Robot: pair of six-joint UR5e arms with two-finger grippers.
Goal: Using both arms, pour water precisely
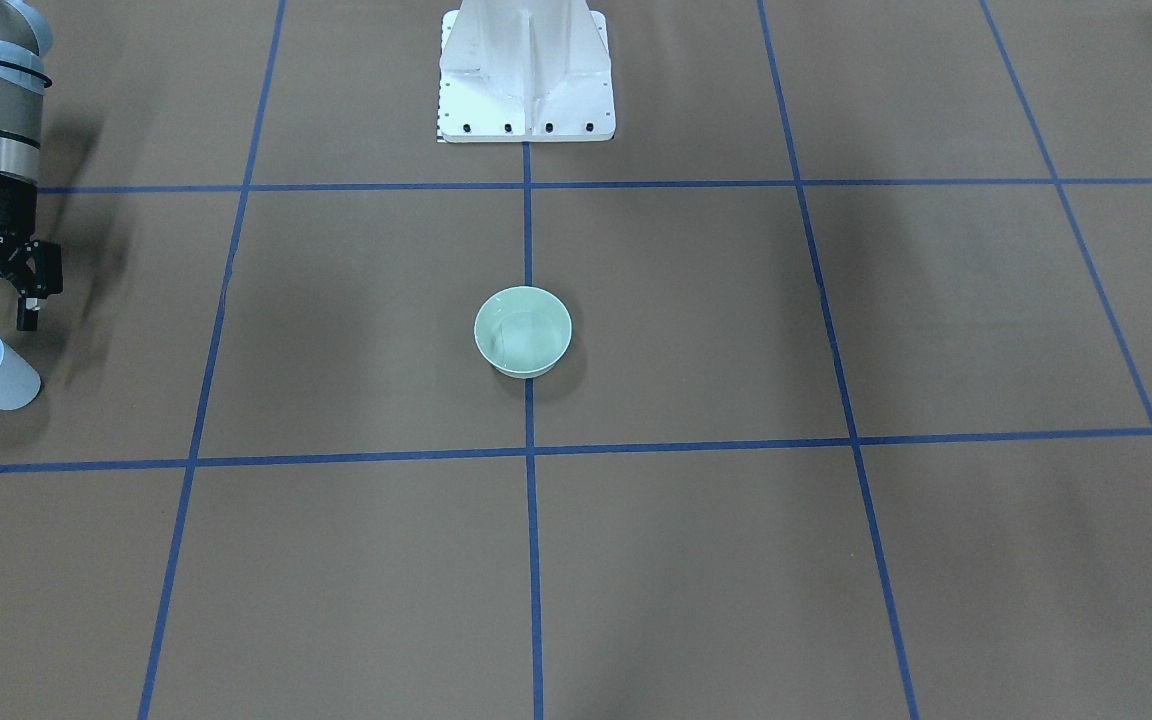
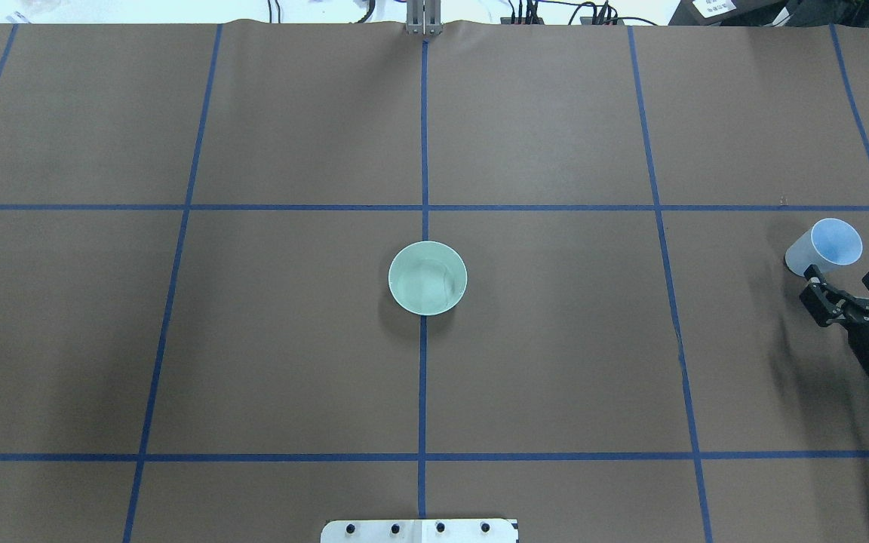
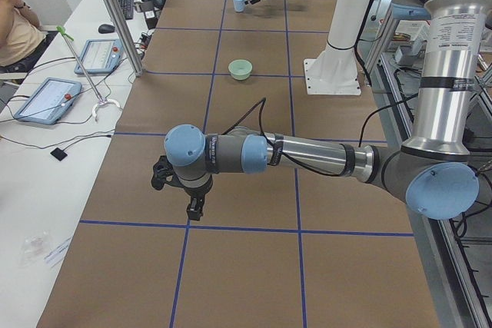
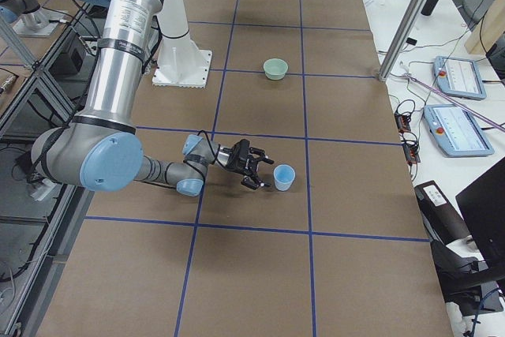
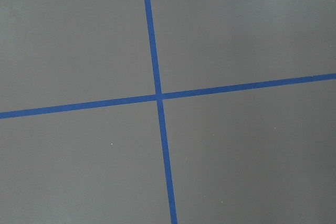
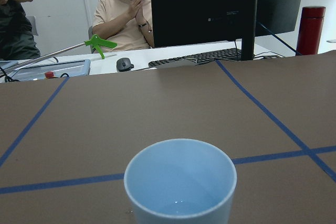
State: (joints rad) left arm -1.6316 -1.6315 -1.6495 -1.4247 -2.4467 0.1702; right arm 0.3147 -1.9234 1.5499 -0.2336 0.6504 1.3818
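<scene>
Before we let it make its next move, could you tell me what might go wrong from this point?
The open right gripper sits just short of the blue cup, not around it; an off-centre approach could tip it. The green bowl stands far from the cup, so a long carry may spill whatever it holds.

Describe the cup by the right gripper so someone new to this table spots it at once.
On the brown table gridded in blue tape, go from the green bowl at the centre to the robot's right-hand edge. There the pale blue cup stands just ahead of the open right gripper. It is the only cup: blue, and narrower than the bowl.
</scene>
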